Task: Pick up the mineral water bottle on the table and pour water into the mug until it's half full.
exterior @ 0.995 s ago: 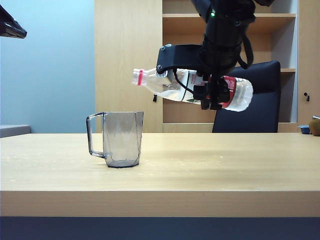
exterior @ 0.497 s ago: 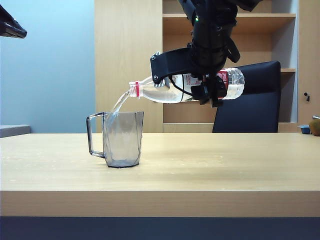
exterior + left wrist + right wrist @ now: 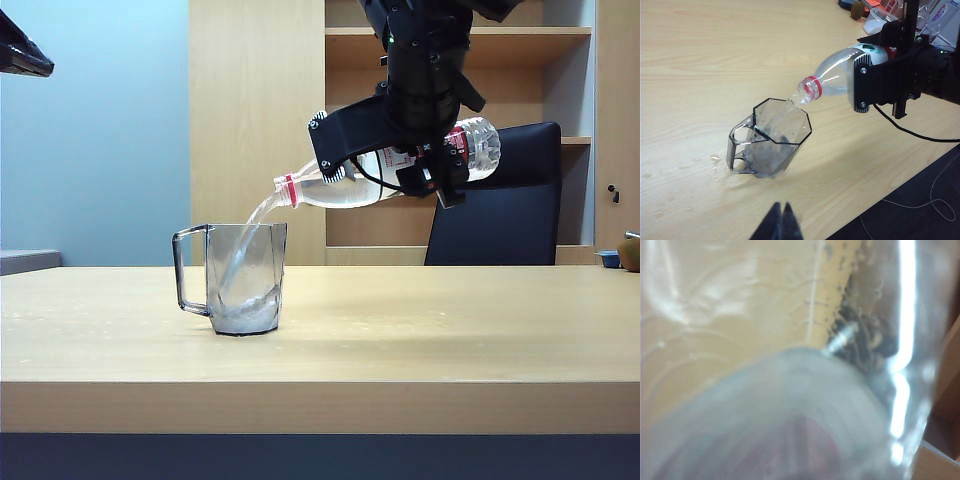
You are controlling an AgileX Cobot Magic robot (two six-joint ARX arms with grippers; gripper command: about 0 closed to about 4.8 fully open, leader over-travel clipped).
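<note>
The right gripper (image 3: 425, 165) is clamped around the mineral water bottle (image 3: 385, 170), holding it tipped neck-down in the air. Below and beside it, water (image 3: 255, 225) streams from the mouth into the mug (image 3: 240, 278) on the table (image 3: 400, 330). The left gripper (image 3: 781, 222), fingers together and empty, hangs apart from the mug.

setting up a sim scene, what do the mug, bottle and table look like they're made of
Mug: likely translucent grey plastic, faceted and see-through. Mineral water bottle, held by the right gripper: thin clear plastic, glossy highlights. Table: light wood-grain, matte, possibly laminate.
</note>
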